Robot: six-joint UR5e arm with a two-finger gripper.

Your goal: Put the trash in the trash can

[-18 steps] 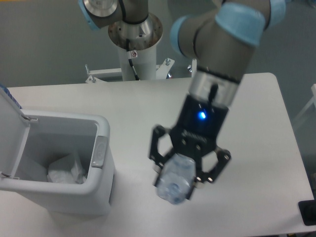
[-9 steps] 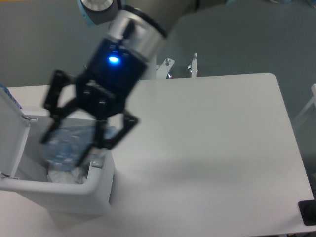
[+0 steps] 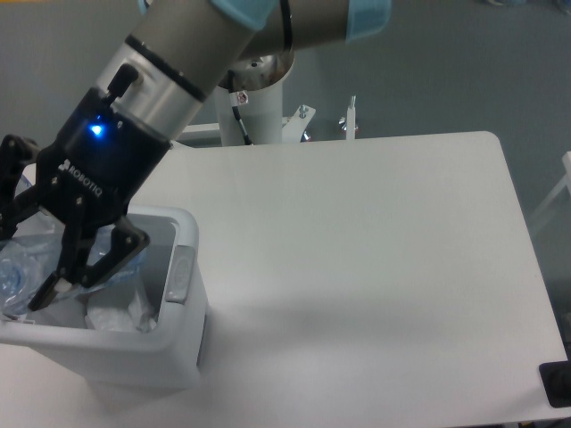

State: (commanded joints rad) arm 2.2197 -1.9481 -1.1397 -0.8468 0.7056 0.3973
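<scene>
Nearest me, the bin [image 3: 183, 357] sits at the counter's [image 3: 375, 267] seven-o'clock corner, and I can see the wrapper [image 3: 114, 314] already lying inside it, pale against the inner wall. Just above that, at nine o'clock in the picture, I now have the gripper [image 3: 27, 267] hanging over the bin's open mouth, its jaws closed around the bottle [image 3: 16, 272], whose bluish body shows between the fingers [image 3: 67, 272] at the bin's left side. A second ago I was holding that bottle over bare counter at about three o'clock from the bin; half a second ago I was swinging it across the bin's near rim. So the carry is done, and the bottle has gone from outside the bin to directly over or partly within the opening; I cannot tell how deep it sits. By my reading, one piece is binned and the other needs only a release. Farther back, at twelve o'clock, the arm's pedestal [image 3: 254, 111] stands behind the counter, and the right half of the counter holds nothing I need.
</scene>
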